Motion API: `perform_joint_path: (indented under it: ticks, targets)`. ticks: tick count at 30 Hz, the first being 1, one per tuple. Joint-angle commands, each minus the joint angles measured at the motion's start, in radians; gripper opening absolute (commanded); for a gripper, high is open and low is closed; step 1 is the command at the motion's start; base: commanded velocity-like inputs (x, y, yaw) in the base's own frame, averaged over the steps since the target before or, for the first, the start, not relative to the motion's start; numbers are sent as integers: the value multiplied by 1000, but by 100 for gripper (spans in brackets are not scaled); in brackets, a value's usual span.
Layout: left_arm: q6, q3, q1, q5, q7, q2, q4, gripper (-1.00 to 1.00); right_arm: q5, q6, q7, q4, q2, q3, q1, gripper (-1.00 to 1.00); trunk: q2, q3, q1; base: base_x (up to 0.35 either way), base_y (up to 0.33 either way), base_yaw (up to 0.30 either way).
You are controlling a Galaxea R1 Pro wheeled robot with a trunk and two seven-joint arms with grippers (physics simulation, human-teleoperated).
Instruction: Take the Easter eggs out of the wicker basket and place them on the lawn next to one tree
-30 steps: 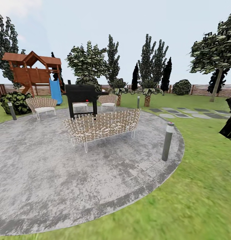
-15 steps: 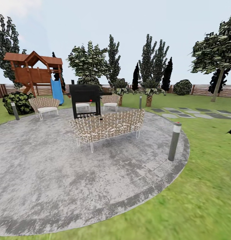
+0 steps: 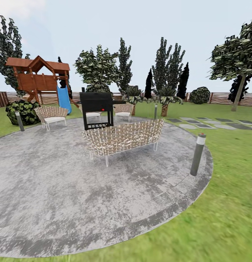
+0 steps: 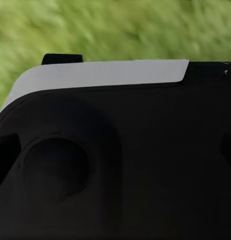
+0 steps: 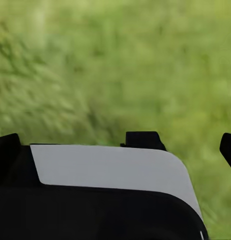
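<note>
On the move in the garden: view swung left across the round patio (image 3: 86, 189), wicker sofa (image 3: 122, 138) and grill (image 3: 96, 109) sliding right. No basket or eggs sighted; tree (image 3: 238, 58) far right. Jaws' state impossible to tell; search unfinished.

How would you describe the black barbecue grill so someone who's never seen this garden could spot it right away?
Start at the round grey paved patio in the middle of the lawn. Near its far side, just behind the long wicker bench, stands the grill. It is the one solid black, boxy thing on legs among pale woven seats, with a small red dot on its front.
</note>
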Motion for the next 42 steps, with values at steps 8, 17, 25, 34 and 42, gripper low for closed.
perform_joint_path:
  ticks: [8,17,25,34,42]
  targets:
    - [-1,0,0,4,-3,0,0,100,1,-1,0,1,0,-1,-1,100,0,-1,0,0,330,0]
    - [-1,0,0,4,-3,1,0,100,1,-1,0,1,0,0,-1,100,0,-1,0,0,330,0]
    - [-1,0,0,4,-3,0,0,100,1,0,0,4,0,1,-1,100,0,-1,0,0,330,0]
    - [-1,0,0,4,-3,0,-1,100,2,1,1,8,2,1,-1,100,0,-1,0,0,330,0]
    - [-1,0,0,4,-2,0,3,100,2,1,2,9,1,1,-1,100,0,-1,0,0,330,0]
